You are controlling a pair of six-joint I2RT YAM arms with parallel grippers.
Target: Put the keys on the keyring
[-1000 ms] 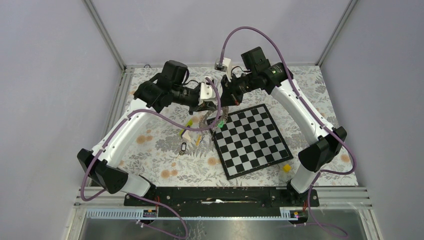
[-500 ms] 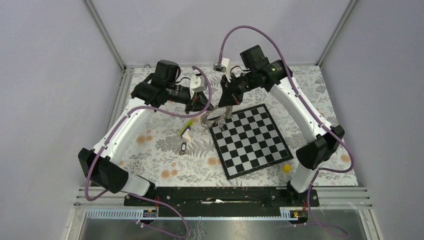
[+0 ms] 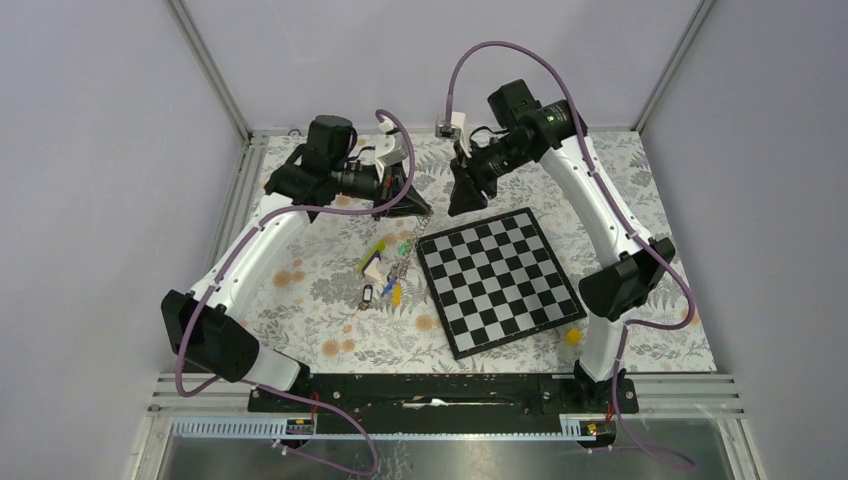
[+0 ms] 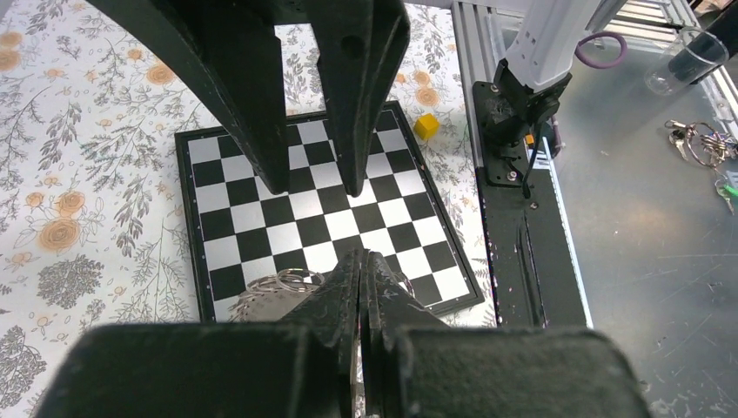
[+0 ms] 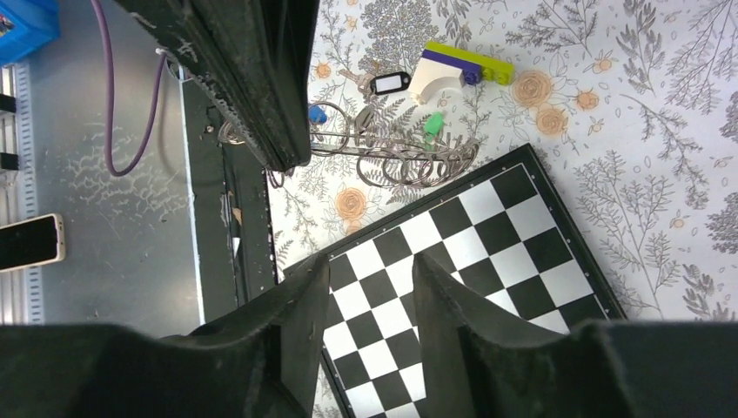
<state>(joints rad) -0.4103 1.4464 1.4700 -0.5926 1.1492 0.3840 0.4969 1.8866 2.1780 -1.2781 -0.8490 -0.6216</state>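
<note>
My left gripper (image 3: pixel 418 210) (image 4: pixel 361 257) is shut on the rim of the grey coil-rimmed keyring (image 3: pixel 410 250) and holds it up on edge, its low end hanging above the cloth. The ring also shows in the right wrist view (image 5: pixel 409 161) and behind my left fingers (image 4: pixel 278 286). A green key (image 3: pixel 403 245) (image 5: pixel 431 124) sits against the ring. Blue (image 3: pixel 385 289) (image 5: pixel 318 113), yellow (image 3: pixel 397 293) and black (image 3: pixel 368 295) (image 5: pixel 389 83) keys show by its low end; I cannot tell which are threaded on. My right gripper (image 3: pixel 462 205) (image 5: pixel 370 261) is open and empty over the chessboard's far-left corner.
The chessboard (image 3: pixel 500 280) lies right of the ring. A lime-and-white wedge (image 3: pixel 372 258) (image 5: pixel 452 70) lies left of the keys. A small yellow block (image 3: pixel 573 336) (image 4: pixel 426 125) sits off the board's near-right corner. Floral cloth covers the table.
My right gripper has let go of the ring, opened and moved slightly to the right. My left gripper has turned, tilting the ring on edge; the keys shifted with it.
</note>
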